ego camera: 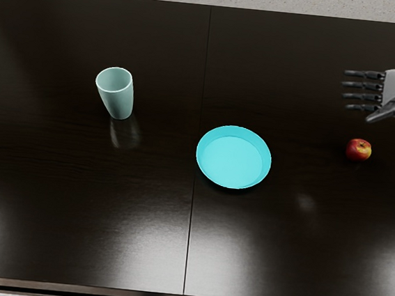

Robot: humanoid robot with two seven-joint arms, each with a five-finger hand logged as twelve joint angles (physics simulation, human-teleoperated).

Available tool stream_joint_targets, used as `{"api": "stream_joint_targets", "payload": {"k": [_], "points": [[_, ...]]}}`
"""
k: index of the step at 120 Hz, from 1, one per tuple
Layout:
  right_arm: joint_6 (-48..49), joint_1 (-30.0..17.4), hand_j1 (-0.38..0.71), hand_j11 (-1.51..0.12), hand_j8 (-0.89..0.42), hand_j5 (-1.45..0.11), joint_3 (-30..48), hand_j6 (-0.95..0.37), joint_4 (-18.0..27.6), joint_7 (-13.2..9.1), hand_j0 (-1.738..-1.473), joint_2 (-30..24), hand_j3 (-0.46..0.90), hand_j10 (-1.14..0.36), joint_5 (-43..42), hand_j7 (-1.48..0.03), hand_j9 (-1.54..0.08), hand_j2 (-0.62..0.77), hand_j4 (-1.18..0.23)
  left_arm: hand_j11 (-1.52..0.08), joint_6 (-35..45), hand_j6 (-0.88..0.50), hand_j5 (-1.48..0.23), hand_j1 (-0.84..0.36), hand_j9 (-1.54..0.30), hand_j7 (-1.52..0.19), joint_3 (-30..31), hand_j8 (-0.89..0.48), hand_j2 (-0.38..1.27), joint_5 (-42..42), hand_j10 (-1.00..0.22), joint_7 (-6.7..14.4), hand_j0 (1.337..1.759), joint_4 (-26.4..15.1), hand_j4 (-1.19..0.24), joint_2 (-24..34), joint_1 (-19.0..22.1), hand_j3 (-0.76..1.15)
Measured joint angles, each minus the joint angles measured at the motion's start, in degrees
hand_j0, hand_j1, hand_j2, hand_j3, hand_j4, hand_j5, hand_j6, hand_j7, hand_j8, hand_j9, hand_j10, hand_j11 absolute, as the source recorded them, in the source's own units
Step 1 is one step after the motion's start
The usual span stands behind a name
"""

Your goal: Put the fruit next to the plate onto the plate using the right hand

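A small red apple [358,149] lies on the dark table, well to the right of the cyan plate [234,156], which holds nothing. My right hand [370,96] comes in from the right edge and hovers behind and slightly right of the apple, apart from it. Its fingers [361,85] stretch out straight toward the left and hold nothing. The left arm does not show.
A pale green cup [115,92] stands upright at the left, far from the plate. A seam runs down the middle of the glossy black tabletop [188,245]. The table's far edge lies just behind the hand.
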Motion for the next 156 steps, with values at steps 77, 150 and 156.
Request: {"api": "stream_joint_targets", "payload": {"k": [77,150,156], "points": [[0.0,8.1,-0.27,-0.08,-0.06,-0.08,-4.0,-0.06,20.1,0.0,-1.658,-1.4,0.0,-0.06,-20.9,-0.08,-0.08,-0.01,-0.06,-0.01,0.0,-0.01,-0.01,0.34,-0.01,-0.01,-0.4,-0.01,0.0,0.0,-0.01,0.0,1.658,0.0,-0.01,0.0,0.2,0.0],[-19.0,15.8,-0.32,-0.03,-0.03,-0.03,-23.2,-0.03,31.8,0.0,-1.658,-1.4,0.0,-0.02,-46.9,-0.03,-0.03,0.0,-0.03,-0.01,0.0,-0.01,-0.01,0.34,-0.01,-0.01,0.1,-0.01,0.0,0.0,-0.01,0.0,1.658,0.1,-0.01,0.0,-0.2,0.0],[-23.1,14.7,-0.33,-0.02,-0.02,-0.02,-23.2,-0.02,32.8,0.0,-1.658,-1.5,0.0,-0.02,-49.7,-0.02,-0.02,0.0,-0.02,-0.01,0.0,-0.01,-0.01,0.34,-0.01,-0.01,0.1,-0.01,0.0,0.0,-0.01,0.0,1.658,0.1,-0.01,0.0,-0.2,0.0]]}}
